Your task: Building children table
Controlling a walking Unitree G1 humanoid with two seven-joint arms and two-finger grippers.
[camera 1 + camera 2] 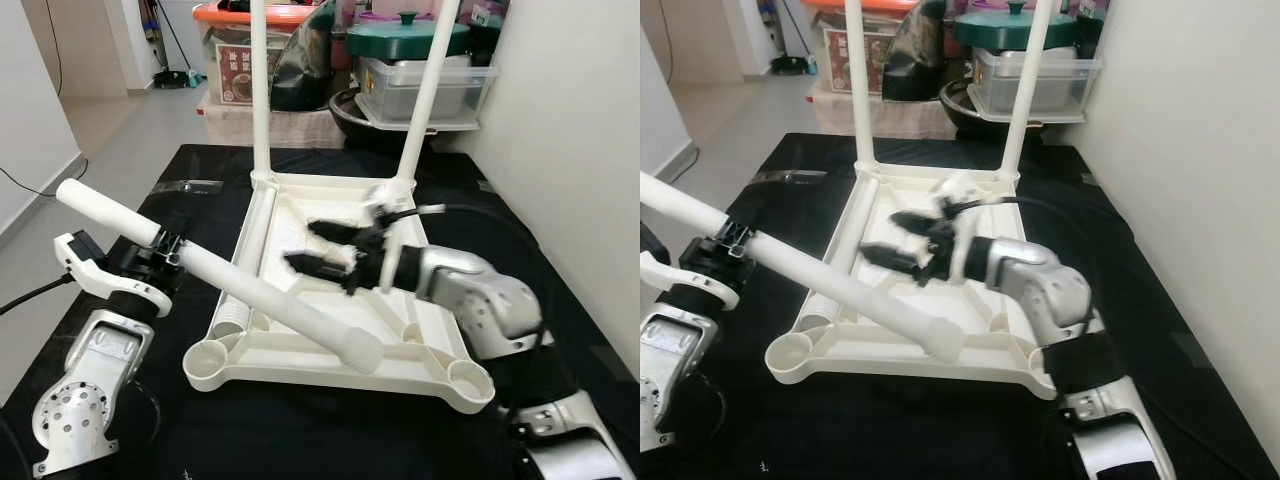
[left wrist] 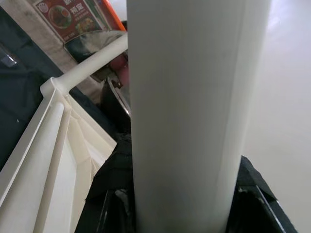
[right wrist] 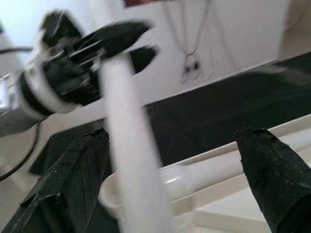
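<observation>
White plastic makes up the upturned children's table, which lies top-down on a black mat with two legs already standing up from its far corners. My left pincer is clamped around a loose leg, holding it slantwise over the near left corner socket. My right pincer hovers with its fingers spread wide and holding nothing above the underside of the table, just beyond that leg.
</observation>
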